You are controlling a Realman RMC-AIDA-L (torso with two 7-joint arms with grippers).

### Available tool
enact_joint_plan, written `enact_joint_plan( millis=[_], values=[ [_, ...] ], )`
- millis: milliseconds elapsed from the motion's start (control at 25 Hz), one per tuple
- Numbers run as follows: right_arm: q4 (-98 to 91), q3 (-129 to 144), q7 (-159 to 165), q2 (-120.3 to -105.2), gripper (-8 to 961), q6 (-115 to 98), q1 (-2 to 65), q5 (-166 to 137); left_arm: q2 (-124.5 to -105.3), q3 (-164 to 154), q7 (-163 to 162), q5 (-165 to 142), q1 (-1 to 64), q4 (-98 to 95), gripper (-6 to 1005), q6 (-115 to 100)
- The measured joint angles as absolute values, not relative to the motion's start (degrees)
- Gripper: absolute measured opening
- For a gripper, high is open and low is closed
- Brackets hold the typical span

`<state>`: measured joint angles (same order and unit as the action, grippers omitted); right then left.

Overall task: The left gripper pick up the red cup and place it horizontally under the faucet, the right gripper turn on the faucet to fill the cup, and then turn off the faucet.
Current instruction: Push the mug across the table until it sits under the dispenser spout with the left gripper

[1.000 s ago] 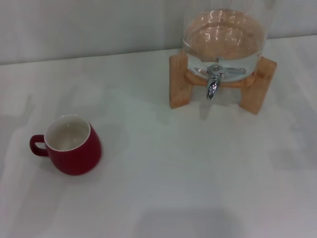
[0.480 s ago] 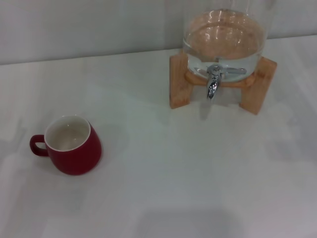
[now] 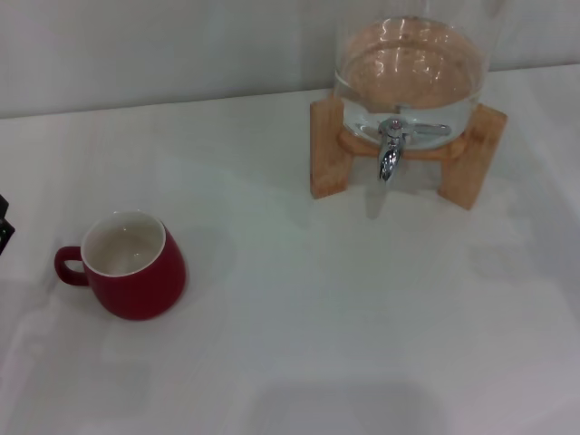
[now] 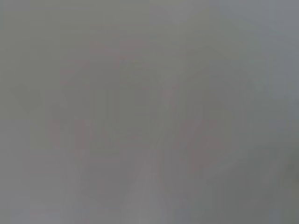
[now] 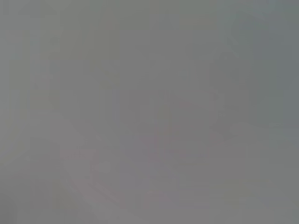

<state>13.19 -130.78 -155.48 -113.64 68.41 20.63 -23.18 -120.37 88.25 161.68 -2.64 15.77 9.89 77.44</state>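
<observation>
Dark-red ceramic catches our eye first in the head view: the red cup (image 3: 133, 265) stands upright on the white table (image 3: 317, 308), toward our left side, its white inside facing up and its loop handle pointing to our left. At the far left edge of that view, just beyond the handle, we see a small black sliver, which we take to be the left gripper (image 3: 4, 227). It sits near the cup without touching it, level with the cup's rim or a little behind it. So little of it shows that we cannot tell whether its fingers are spread or closed.

Farther back and to our right, well apart from the cup, the faucet (image 3: 391, 152) hangs with its chrome spout turned down, fixed to the front of a clear glass dispenser (image 3: 410, 77) that rests in a wooden stand (image 3: 327, 148). The table under the spout is bare.

Our right gripper does not appear in the head view.

From the left wrist view we get only an even grey blur with faint reddish patches, and we cannot make out any object in it.

From the right wrist view we get the same flat grey, with nothing we can identify.
</observation>
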Motion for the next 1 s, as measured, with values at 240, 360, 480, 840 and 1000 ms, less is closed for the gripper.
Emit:
enact_joint_plan(
  millis=[240,360,480,840,1000],
  values=[
    [13.19,-130.7,-155.48,-113.42,620,67.53,21.08,-23.36,-120.4,87.07,161.68,-3.04,14.8,9.84,875,77.39],
    [13.19,-130.69,-155.48,-113.36,620,67.51,21.22,-23.38,-120.39,86.93,161.54,-3.08,14.15,9.84,875,77.38],
    [13.19,-130.69,-155.48,-113.3,620,67.49,21.34,-23.38,-120.41,85.71,161.34,-3.08,13.54,9.84,875,77.43],
    [13.19,-130.69,-155.48,-113.02,620,67.49,21.48,-23.33,-120.5,82.78,161.28,-2.9,12.0,9.91,876,77.43],
    [13.18,-130.69,-155.48,-112.93,620,67.49,21.56,-23.34,-120.5,81.98,161.28,-2.69,11.34,10.02,876,77.43]
  ],
)
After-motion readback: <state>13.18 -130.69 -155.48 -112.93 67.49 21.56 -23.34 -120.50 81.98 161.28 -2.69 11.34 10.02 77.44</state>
